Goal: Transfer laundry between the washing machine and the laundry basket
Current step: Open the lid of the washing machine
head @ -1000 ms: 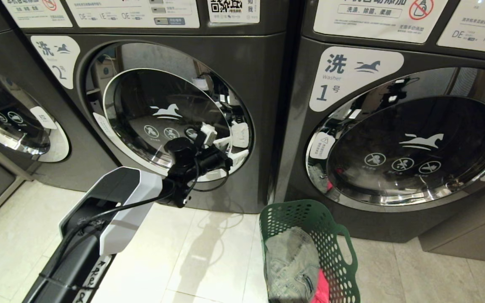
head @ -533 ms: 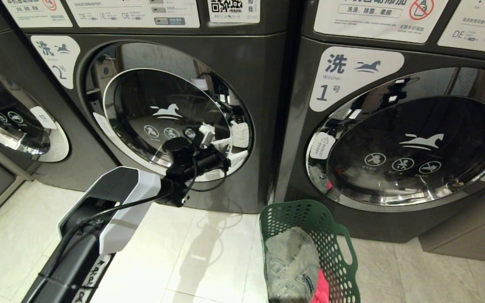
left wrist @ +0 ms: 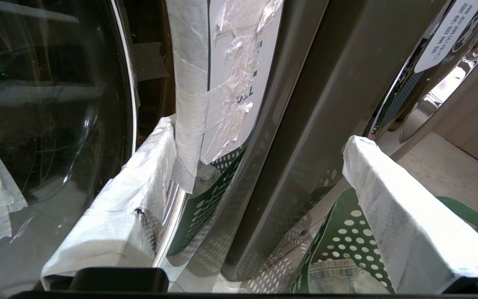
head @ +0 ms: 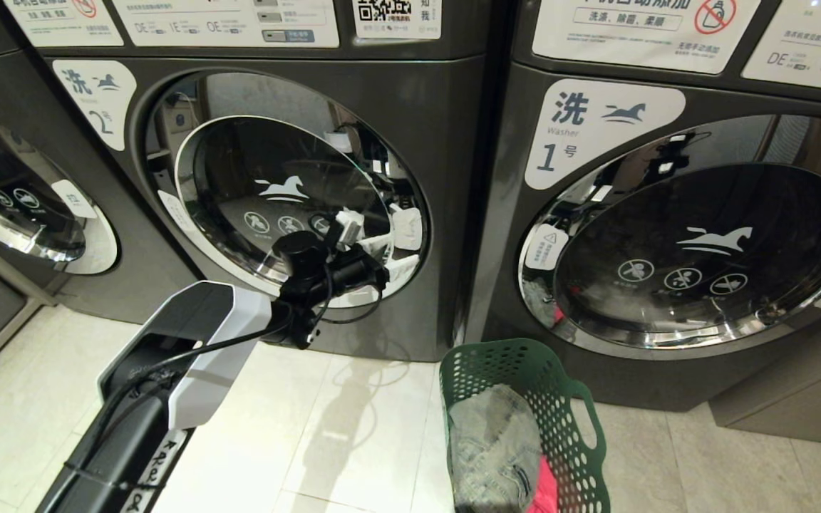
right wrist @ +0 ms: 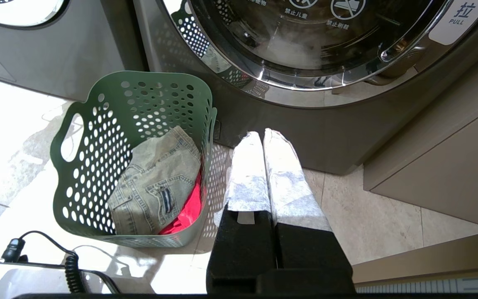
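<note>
Barely anything differs from a second ago: the left gripper (head: 375,246) has edged slightly left and up along the lower right rim of the door (head: 282,192), and washers, basket and floor sit as before. That gripper is spread wide, its paper-wrapped fingers (left wrist: 392,199) straddling the chrome rim by the white taped label (left wrist: 230,79); nothing is between them.

The washing machine (head: 446,214) marked 2 stands with its round door shut, glass facing out over the tiled floor (head: 353,427), between the washer marked 1 (head: 667,235) on its right and a third one at the left edge. The laundry basket (head: 567,427) stands upright on the floor at the foot of washer 1, near the seam between the two machines, its open mouth up and its long axis running away from the washers. Folded jeans (right wrist: 156,182) lie in it over a red garment (right wrist: 185,207).

The right gripper (right wrist: 264,137) hangs just beside the basket, fingers pressed together and empty.
</note>
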You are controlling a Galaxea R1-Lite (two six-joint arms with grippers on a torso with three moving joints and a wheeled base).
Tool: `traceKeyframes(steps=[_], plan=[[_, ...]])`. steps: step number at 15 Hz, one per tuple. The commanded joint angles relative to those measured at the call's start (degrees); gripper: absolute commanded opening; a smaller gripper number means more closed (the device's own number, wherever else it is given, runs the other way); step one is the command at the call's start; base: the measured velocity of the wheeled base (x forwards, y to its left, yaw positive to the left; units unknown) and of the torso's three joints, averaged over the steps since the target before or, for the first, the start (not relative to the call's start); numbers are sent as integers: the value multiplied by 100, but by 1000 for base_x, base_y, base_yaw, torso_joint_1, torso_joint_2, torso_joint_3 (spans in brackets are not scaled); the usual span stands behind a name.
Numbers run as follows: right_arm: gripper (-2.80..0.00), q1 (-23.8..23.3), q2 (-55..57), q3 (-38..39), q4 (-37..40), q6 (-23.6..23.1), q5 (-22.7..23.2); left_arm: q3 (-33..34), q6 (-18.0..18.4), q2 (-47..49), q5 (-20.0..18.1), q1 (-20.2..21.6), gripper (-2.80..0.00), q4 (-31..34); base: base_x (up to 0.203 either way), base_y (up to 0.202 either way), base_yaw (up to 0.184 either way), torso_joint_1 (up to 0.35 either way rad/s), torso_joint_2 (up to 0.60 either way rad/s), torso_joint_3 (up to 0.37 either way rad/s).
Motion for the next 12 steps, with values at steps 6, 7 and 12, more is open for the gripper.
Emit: traceKeyframes(steps=[6, 7, 12], plan=[[-280, 1, 9, 0, -1, -12, 3, 10, 148, 4, 255, -120, 0, 26, 0, 0, 0, 0, 0, 0], [-280, 1, 9, 0, -1, -13, 3, 16, 156, 2, 255, -109, 0, 26, 0, 0, 0, 0, 0, 0], [-280, 1, 9, 0, -1, -10, 3, 113, 200, -101, 430, 131, 0, 18, 0, 0, 0, 0, 0, 0]])
